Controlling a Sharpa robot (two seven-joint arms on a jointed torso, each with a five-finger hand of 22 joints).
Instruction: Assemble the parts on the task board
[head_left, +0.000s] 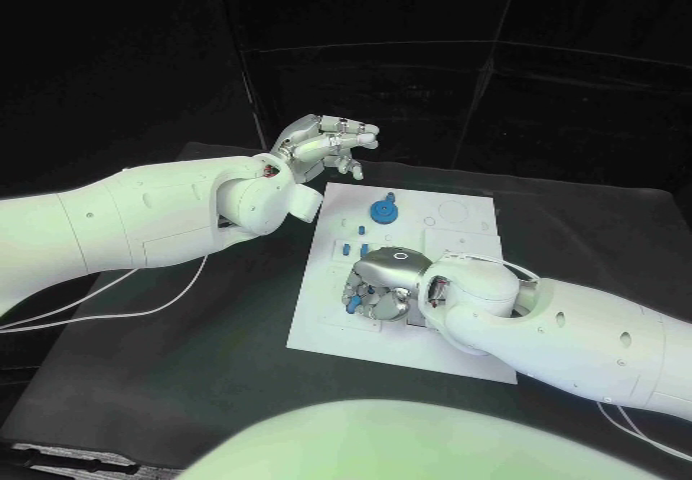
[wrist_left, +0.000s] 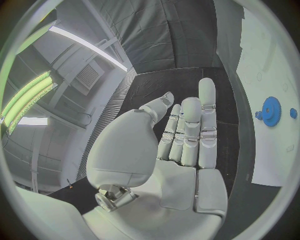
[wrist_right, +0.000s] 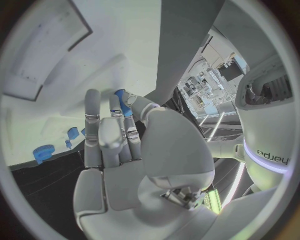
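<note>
A blue part (wrist_right: 122, 104) is pinched at the tips of the right hand (head_left: 387, 290), low over the middle of the white board (head_left: 325, 325); more small blue parts (head_left: 366, 246) stand just beyond it and a blue gear (head_left: 384, 210) sits near the board's far edge. The right wrist view shows lettering on the robot's body, too bent to read surely. The left hand (head_left: 326, 142) hangs off the board's far left corner over bare black counter (head_left: 173, 380), fingers (wrist_left: 190, 127) partly curled, close together, holding nothing.
</note>
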